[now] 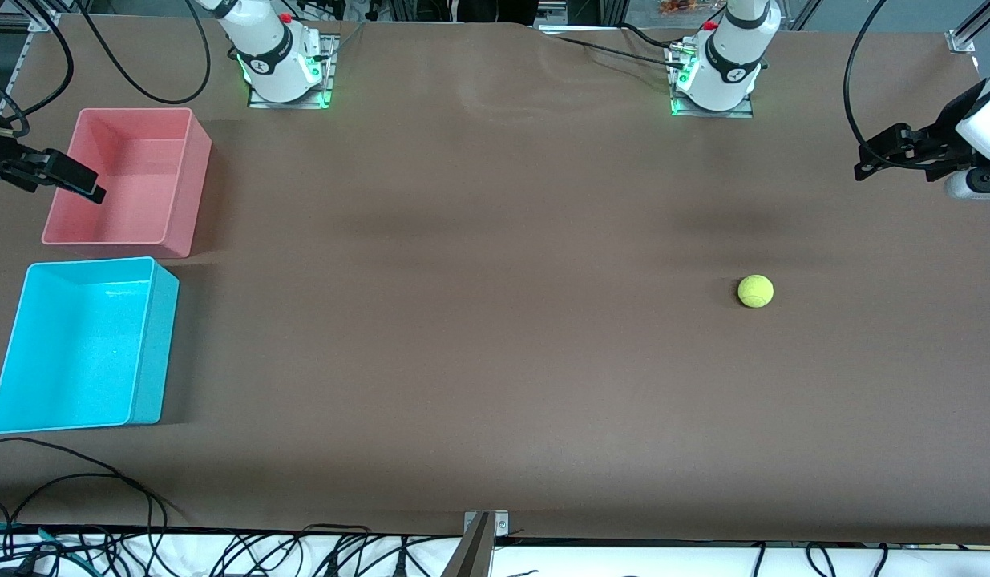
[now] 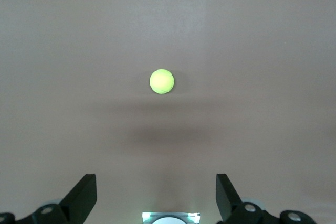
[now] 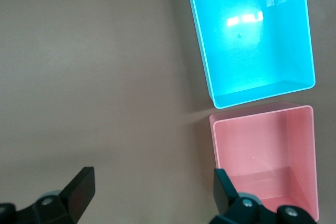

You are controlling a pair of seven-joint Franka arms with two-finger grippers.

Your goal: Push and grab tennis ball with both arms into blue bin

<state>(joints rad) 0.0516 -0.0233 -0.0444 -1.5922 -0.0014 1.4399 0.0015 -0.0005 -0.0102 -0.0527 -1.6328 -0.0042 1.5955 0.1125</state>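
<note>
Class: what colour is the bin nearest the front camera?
Bright cyan-blue bin; clearest in the front view.

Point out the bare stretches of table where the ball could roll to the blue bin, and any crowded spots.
Free: the whole brown stretch from the ball to the blue bin, and the strip nearer the camera. Crowded: the right arm's end, where the pink bin stands close beside the blue one, right gripper open above it. The left gripper waits open at its own end.

The front camera is looking down from high across the whole worktop (image 1: 495, 336), facing both bases. Each wrist camera is looking steeply down from well above: the left sharing the tennis ball (image 2: 161, 82), the right sharing the blue bin (image 3: 252, 35) and pink bin (image 3: 265, 156).
</note>
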